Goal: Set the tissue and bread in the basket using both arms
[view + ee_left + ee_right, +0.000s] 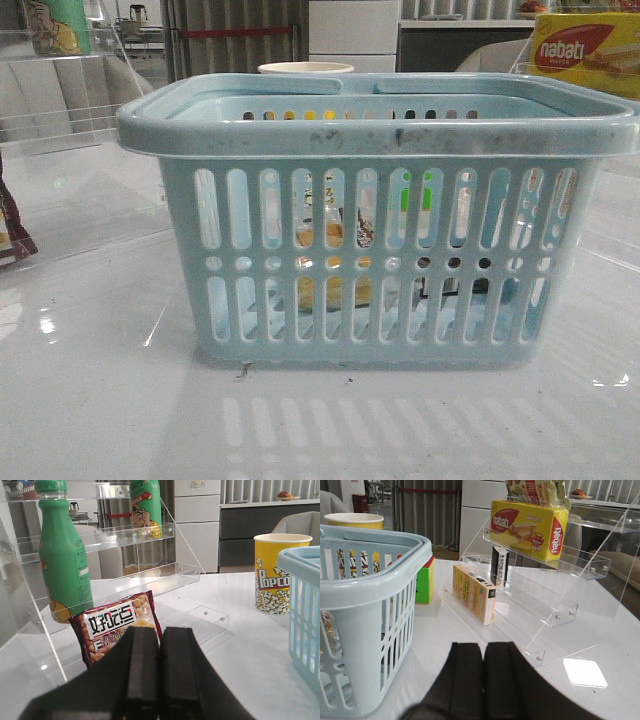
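Both claws are closed and empty: the left claw (pixel 151 675) is low over the surface's left side, the right claw (pixel 484 680) over its right side. The basket (pixel 375 135) stands between them at mid-surface. Through its slots, golden bread (pixel 322 262) and a dark tissue (pixel 455 285) appear to lie inside already, so probably nothing is left to fetch.

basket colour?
Light blue with a scuffed rim; the basket shows best in the front view.
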Controlling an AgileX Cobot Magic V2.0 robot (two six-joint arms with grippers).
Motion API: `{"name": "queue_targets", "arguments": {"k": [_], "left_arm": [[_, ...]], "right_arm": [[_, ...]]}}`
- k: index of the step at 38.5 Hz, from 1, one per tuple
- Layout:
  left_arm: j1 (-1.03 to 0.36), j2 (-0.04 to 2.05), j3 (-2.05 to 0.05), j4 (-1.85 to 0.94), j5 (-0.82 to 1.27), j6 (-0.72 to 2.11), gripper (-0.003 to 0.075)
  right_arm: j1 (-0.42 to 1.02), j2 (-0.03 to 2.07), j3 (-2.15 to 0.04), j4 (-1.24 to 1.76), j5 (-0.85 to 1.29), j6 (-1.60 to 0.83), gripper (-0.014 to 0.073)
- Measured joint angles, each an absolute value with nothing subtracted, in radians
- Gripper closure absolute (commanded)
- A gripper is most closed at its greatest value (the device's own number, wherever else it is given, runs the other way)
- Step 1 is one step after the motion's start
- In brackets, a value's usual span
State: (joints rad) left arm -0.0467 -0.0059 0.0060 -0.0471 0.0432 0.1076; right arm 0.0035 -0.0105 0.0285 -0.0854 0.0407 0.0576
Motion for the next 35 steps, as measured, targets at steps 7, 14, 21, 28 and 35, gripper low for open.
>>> {"name": "queue_targets", "arguments": {"k": [7,14,21,28,35], "left_arm": [[-0.047,-0.006,0.006,-0.047,0.043,0.108,0.0629],[-0.047,-0.006,0.006,-0.047,0.043,0.108,0.0629],[-0.047,-0.006,0.006,-0.047,0.043,0.108,0.0629],[-0.047,-0.006,0.006,-0.047,0.043,0.108,0.0629],[-0.047,-0.006,0.006,-0.047,0.043,0.108,0.0629]], "right_arm": [[0.004,-0.010,0.029,-0.064,0.041,0.038,0.0540],[0.004,-0.010,0.029,0.039,0.041,-0.066,0.0540],[0.004,-0.010,0.029,0.072,0.036,-0.086,0.0540],[0.004,-0.010,0.029,0.080,0.034,-0.069,0.0540],[0.004,-0.010,0.029,0.080,0.034,-0.042,0.0540]]}}
